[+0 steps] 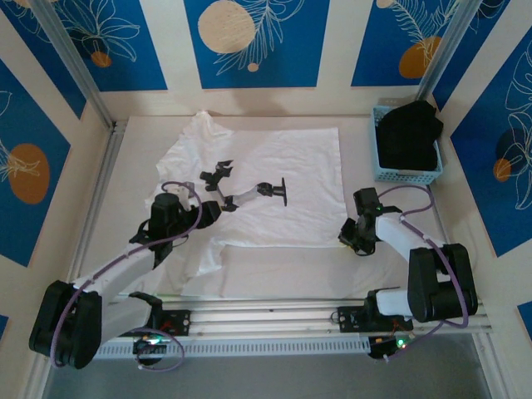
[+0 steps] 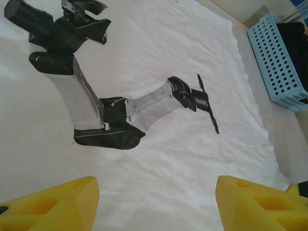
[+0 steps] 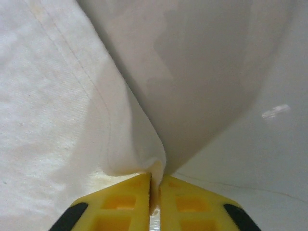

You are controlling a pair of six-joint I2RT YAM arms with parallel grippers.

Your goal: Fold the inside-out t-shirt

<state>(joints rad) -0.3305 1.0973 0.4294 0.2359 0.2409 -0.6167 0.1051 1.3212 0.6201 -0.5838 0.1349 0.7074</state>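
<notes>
Right gripper (image 3: 155,186): fingers together, clamped on a fold of the inside-out t-shirt (image 1: 291,158) at its near right corner. Left gripper (image 2: 156,204): fingers apart, hovering above the shirt's robot-arm print (image 2: 120,110). Shirt lies spread across the table (image 1: 291,283). Blue basket (image 1: 378,158) at far right holds a black garment (image 1: 409,133).

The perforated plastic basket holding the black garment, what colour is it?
The perforated plastic basket is pale blue, clearest in the left wrist view.

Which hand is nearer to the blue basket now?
Right. The right hand pinches the t-shirt edge, in front of the blue basket; the left hand hangs open over the t-shirt, farther left.
</notes>
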